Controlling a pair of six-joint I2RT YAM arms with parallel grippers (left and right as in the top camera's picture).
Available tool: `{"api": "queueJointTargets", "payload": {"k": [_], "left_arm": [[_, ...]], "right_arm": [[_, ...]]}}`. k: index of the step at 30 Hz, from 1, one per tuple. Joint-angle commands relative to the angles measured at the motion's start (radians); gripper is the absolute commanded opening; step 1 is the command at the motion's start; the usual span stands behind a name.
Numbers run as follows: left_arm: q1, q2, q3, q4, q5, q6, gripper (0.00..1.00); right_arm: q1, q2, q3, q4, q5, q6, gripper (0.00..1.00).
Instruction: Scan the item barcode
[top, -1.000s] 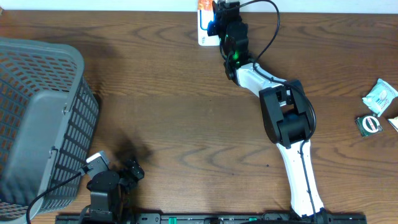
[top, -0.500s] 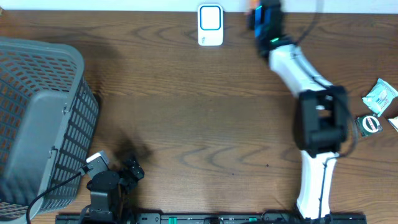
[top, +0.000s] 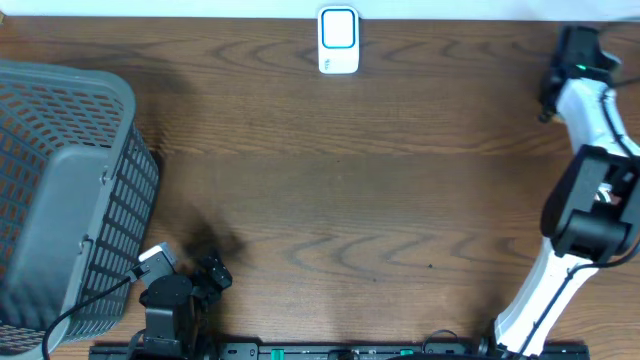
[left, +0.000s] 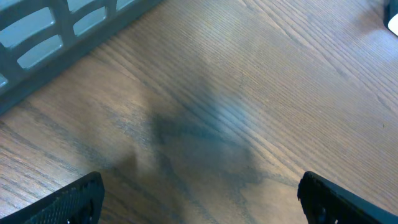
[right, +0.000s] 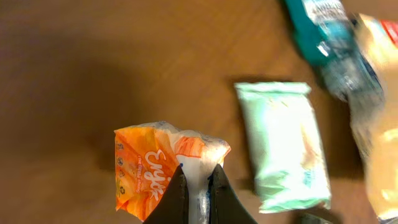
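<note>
Aloft beside a mint-green wrapped packet (right: 283, 143), the crinkly orange-and-white plastic packet (right: 146, 171) hangs clenched in my right gripper (right: 198, 180) jaws, well apart from the white barcode scanner (top: 338, 40). My left gripper (left: 199, 199) jaws gape empty. I judge a steady pinch, barcode presented flat, serves best.

Orange packet (right: 146, 177), right wrist view: white script word running sideways up face, appears to read "Enjoy". Small dark round symbols along left edge, too small to read.

Pale green packet (right: 283, 140): faint print near lower end, blurred, unreadable.

Teal bottle (right: 317, 31): pale label, lettering blurred, unreadable.

Yellowish packet (right: 379, 124) at right edge: red mark at top corner, no legible characters.

Scanner (top: 338, 40), overhead view: blue-lit panel, no characters legible.

Left wrist view: no text.
</note>
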Motion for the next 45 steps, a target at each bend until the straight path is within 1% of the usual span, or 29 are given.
{"api": "queueJointTargets", "payload": {"k": [1, 2, 3, 4, 5, 6, 7, 10, 13, 16, 18, 24, 29, 34, 45], "left_arm": [[0.003, -0.002, -0.006, -0.059, -0.029, 0.005, 0.98], [0.003, -0.002, -0.006, -0.059, -0.029, 0.005, 0.98], [0.003, -0.002, -0.006, -0.059, -0.029, 0.005, 0.98], [0.003, -0.002, -0.006, -0.059, -0.029, 0.005, 0.98], [0.003, -0.002, -0.006, -0.059, -0.029, 0.005, 0.98], [0.003, -0.002, -0.006, -0.059, -0.029, 0.005, 0.98], [0.003, -0.002, -0.006, -0.059, -0.029, 0.005, 0.98], [0.003, -0.002, -0.006, -0.059, -0.029, 0.005, 0.98], [0.003, -0.002, -0.006, -0.059, -0.029, 0.005, 0.98], [0.003, -0.002, -0.006, -0.059, -0.029, 0.005, 0.98], [0.003, -0.002, -0.006, -0.059, -0.029, 0.005, 0.98], [0.003, -0.002, -0.006, -0.059, -0.029, 0.005, 0.98], [0.003, -0.002, -0.006, -0.059, -0.029, 0.005, 0.98], [0.003, -0.002, -0.006, -0.059, -0.029, 0.005, 0.98], [0.003, -0.002, -0.006, -0.059, -0.029, 0.005, 0.98]], "right_arm": [[-0.040, 0.002, -0.029, -0.010, -0.036, 0.096, 0.01], [-0.050, 0.002, -0.035, -0.009, -0.060, 0.096, 0.02], [-0.059, 0.002, -0.037, -0.009, -0.092, 0.096, 0.15], [-0.066, 0.002, -0.037, -0.009, -0.129, 0.096, 0.34], [-0.070, 0.000, -0.035, -0.010, -0.163, 0.095, 0.59], [-0.074, -0.005, -0.030, -0.014, -0.198, 0.089, 0.99], [-0.074, -0.024, -0.025, -0.019, -0.248, 0.056, 0.99], [-0.072, -0.089, -0.024, -0.022, -0.302, 0.042, 0.99], [-0.065, -0.212, -0.024, -0.021, -0.359, 0.032, 0.99], [-0.055, -0.343, -0.024, -0.033, -0.465, -0.023, 0.99], [-0.043, -0.470, -0.024, -0.078, -0.558, -0.032, 0.99], [-0.022, -0.738, -0.024, -0.198, -0.726, -0.042, 0.99], [-0.018, -0.927, -0.024, -0.304, -0.746, -0.063, 0.99], [-0.019, -1.115, -0.024, -0.521, -0.746, -0.062, 0.99], [-0.019, -1.392, -0.024, -0.824, -0.745, -0.063, 0.99]]}}
